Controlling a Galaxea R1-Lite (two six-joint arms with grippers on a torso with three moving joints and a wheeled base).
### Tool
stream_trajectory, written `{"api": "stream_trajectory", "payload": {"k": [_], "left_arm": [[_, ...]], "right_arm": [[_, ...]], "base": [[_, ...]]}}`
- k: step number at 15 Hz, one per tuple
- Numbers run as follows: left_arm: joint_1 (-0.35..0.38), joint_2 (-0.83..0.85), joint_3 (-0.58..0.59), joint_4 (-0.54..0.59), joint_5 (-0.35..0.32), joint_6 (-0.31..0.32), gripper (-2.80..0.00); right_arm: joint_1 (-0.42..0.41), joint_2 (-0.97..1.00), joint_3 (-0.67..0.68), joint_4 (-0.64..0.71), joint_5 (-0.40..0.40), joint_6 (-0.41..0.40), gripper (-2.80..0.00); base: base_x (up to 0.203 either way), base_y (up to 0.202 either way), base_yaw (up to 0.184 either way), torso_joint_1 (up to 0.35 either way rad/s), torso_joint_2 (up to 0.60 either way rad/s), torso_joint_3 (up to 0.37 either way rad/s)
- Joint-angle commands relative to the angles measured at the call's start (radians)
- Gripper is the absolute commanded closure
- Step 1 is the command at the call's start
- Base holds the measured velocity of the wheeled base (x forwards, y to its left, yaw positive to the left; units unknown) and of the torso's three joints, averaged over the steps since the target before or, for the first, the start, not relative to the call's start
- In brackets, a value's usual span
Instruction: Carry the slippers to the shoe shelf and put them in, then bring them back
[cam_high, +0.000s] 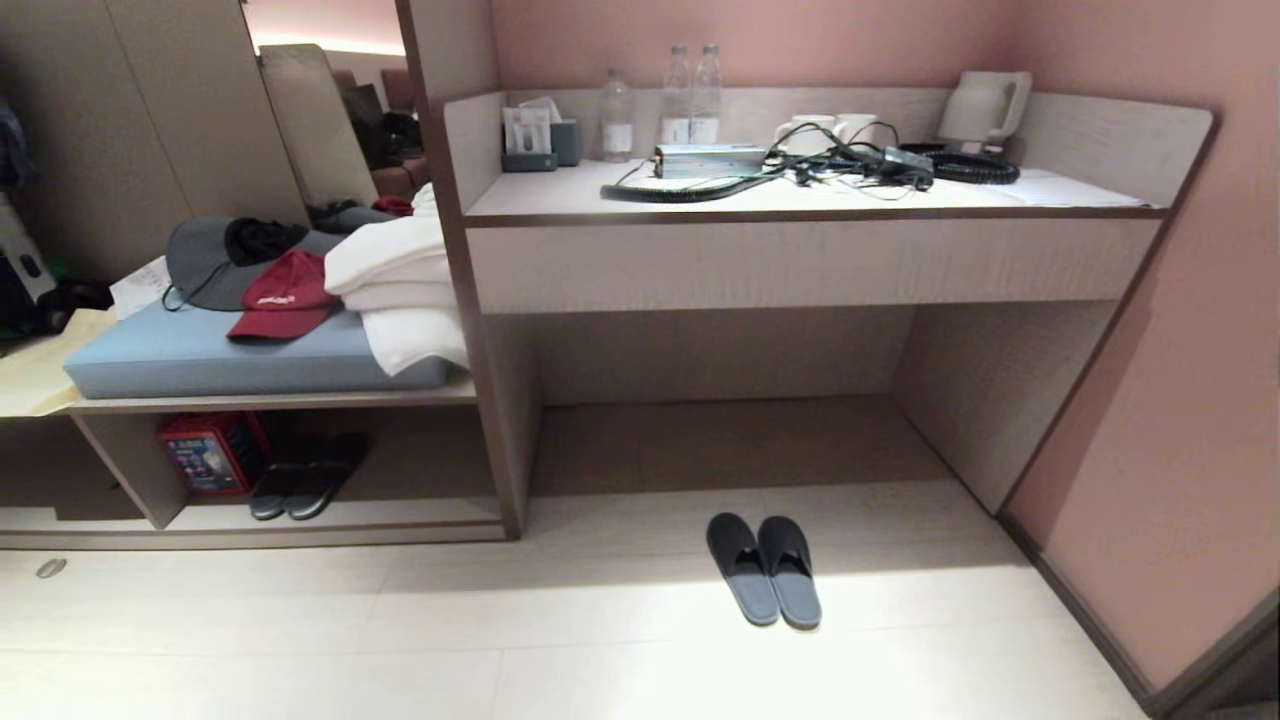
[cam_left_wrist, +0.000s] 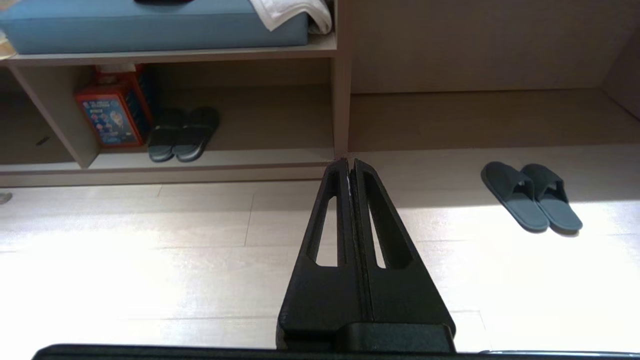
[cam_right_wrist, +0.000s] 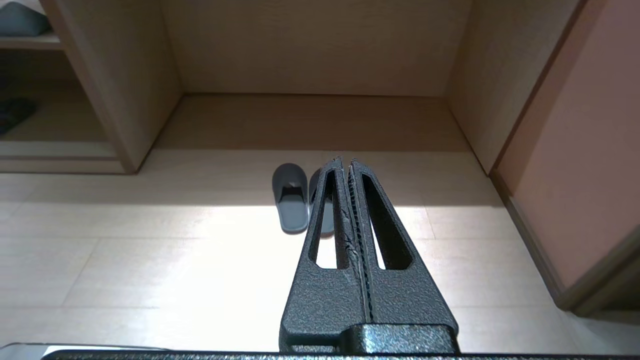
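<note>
Before the pale wood-grain worktop (cam_high: 800, 262), soft grey-blue fabric slippers (cam_high: 765, 568) lie side by side, untouched. Both the left tool (cam_left_wrist: 349, 162) and right tool (cam_right_wrist: 345, 161) hang fully closed, empty. A one-sided pinch could probably leave one slipper behind.

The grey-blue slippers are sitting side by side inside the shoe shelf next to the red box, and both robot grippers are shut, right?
Not quite. The slippers sit side by side on the floor in front of the desk, as the head view shows. The pair inside the shoe shelf next to the red box is a darker pair. Both the left gripper and right gripper are shut.
</note>
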Motion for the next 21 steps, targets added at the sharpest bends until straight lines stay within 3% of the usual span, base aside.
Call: {"api": "stream_trajectory", "payload": {"k": [1, 21], "left_arm": [[0.000, 0.001, 0.000, 0.000, 0.000, -0.001, 0.00], [0.002, 0.001, 0.000, 0.000, 0.000, -0.001, 0.00]], "right_arm": [[0.000, 0.001, 0.000, 0.000, 0.000, 0.000, 0.00], [0.000, 0.001, 0.000, 0.000, 0.000, 0.000, 0.00]], "base": [[-0.191, 0.000, 0.002, 0.002, 0.01, 0.007], [-0.193, 0.000, 0.001, 0.001, 0.00, 0.003]]}}
